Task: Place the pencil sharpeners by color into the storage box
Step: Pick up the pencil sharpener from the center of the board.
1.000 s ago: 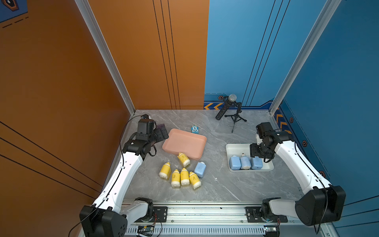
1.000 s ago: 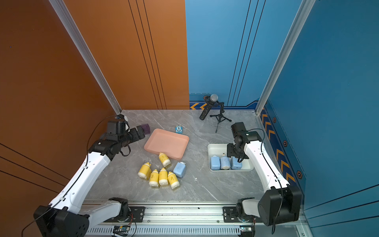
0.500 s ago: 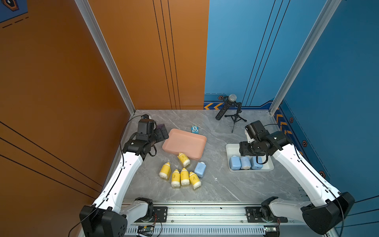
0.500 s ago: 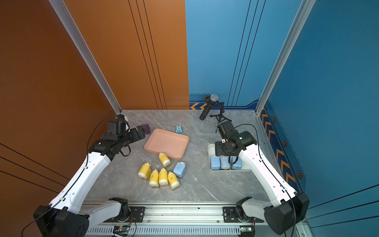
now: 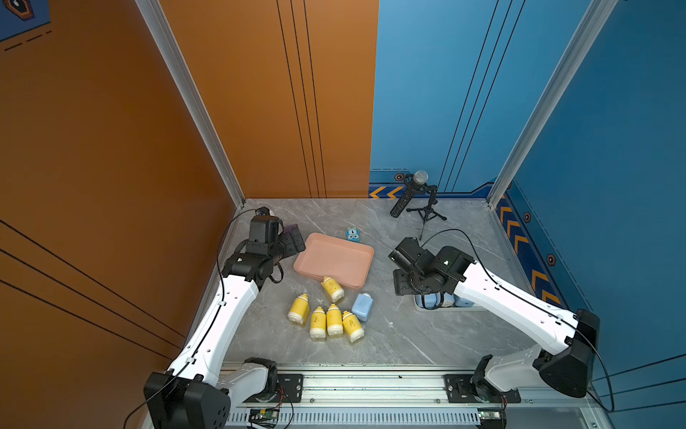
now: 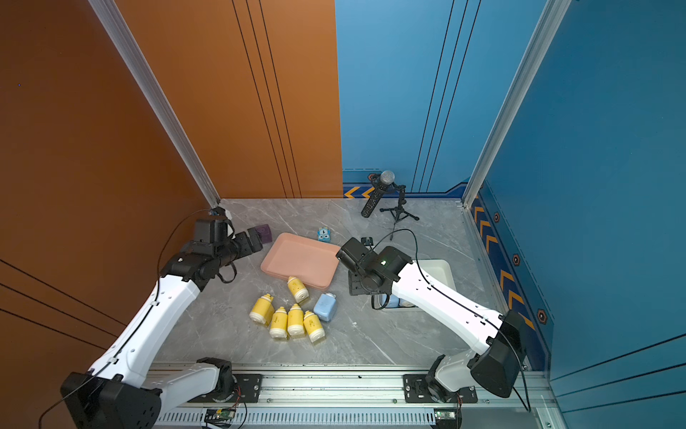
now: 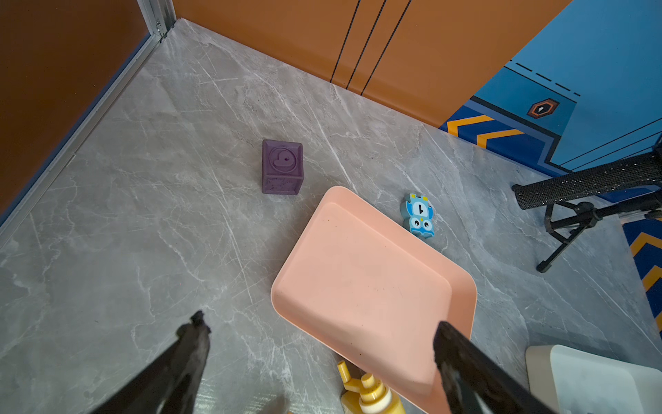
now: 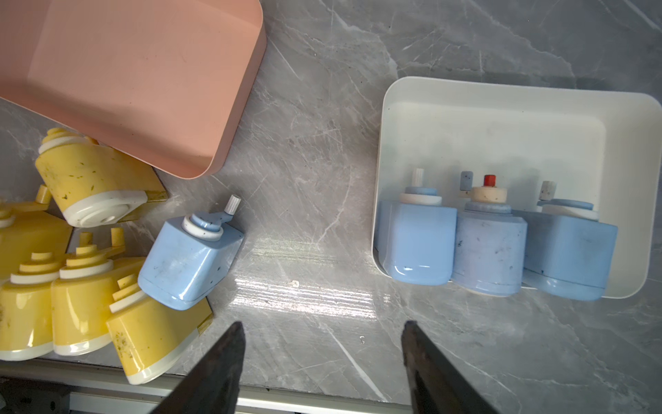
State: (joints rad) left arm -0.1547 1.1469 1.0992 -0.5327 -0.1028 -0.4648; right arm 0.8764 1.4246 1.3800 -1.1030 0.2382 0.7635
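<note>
In both top views the left arm reaches up the left side of the frame. Its left gripper (image 7: 318, 320) hangs close by the dark purple cube (image 6: 264, 233), left of centre. The left wrist view shows this claw released. Its two black fingers (image 7: 186, 358) stand wide apart and hold nothing, with the grey marble table (image 7: 143, 215) and a corner of the pink tray (image 5: 334, 260) showing between them.

The tray lies just right of the cube, turned a little askew to the table's edges. At its upper edge, a little apart, sits a small blue cartoon-faced toy (image 5: 352, 234).

Below the tray in the frame, the yellow pencil sharpeners (image 5: 334, 319) lie on the table, four of them close together in a row. A fifth yellow sharpener (image 5: 332, 289) lies above that row with its cap end against the tray's lower edge. At the right end of the group lies one light blue pencil sharpener (image 5: 362, 306), touching the rightmost yellow one.

Right of centre, the right gripper (image 8: 322, 323) points down over the table between this loose group and the white storage box (image 6: 441, 267). Its claw is released too: the fingers (image 8: 222, 369) stand apart with only marble between them.

Higher in the frame, a microphone on a small tripod (image 5: 412, 193) stands at the back of the table. The right arm covers much of the box in both top views. The right wrist view shows three light blue pencil sharpeners (image 8: 489, 251) inside it, side by side along one wall, caps pointing the same way.
</note>
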